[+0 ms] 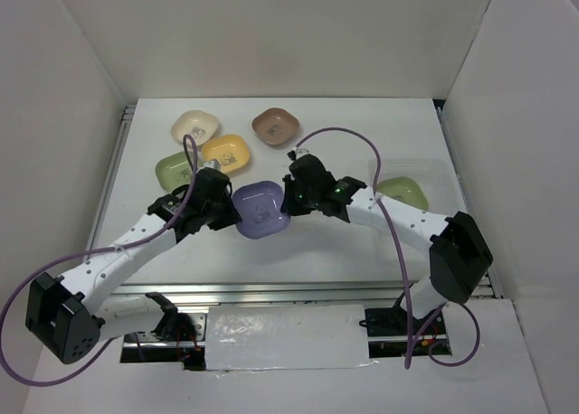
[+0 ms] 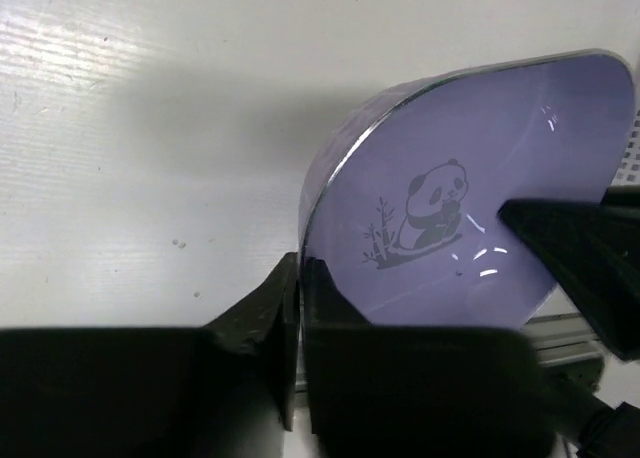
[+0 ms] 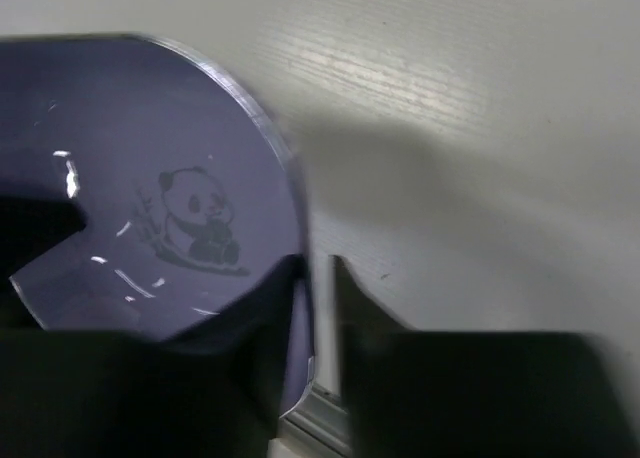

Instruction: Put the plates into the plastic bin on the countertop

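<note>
- My left gripper point(image 2: 300, 283) is clamped on the near rim of the lavender plate point(image 2: 460, 128), one finger inside the dish and one under it.
- My right gripper point(image 3: 318, 273) straddles the opposite rim of the same plate. A sliver of light shows between the outer finger and the rim, and the wrist view is blurred, so I cannot tell whether it has a grip.
- The plate has a panda-and-bamboo print point(image 2: 425, 218) at its centre and sits between the two grippers, over the middle of the countertop point(image 1: 353, 251).
- Beneath the right arm I can make out the plastic bin point(image 1: 439, 183), faint and translucent, with a green plate point(image 1: 403, 192) lying in it.
- Four more plates are grouped at the far left of the countertop, well apart from the bin:
  - the cream plate point(image 1: 196, 125)
  - the yellow plate point(image 1: 225, 152)
  - the brown plate point(image 1: 275, 126)
  - a second green plate point(image 1: 173, 170), partly behind the left arm's cable
</note>
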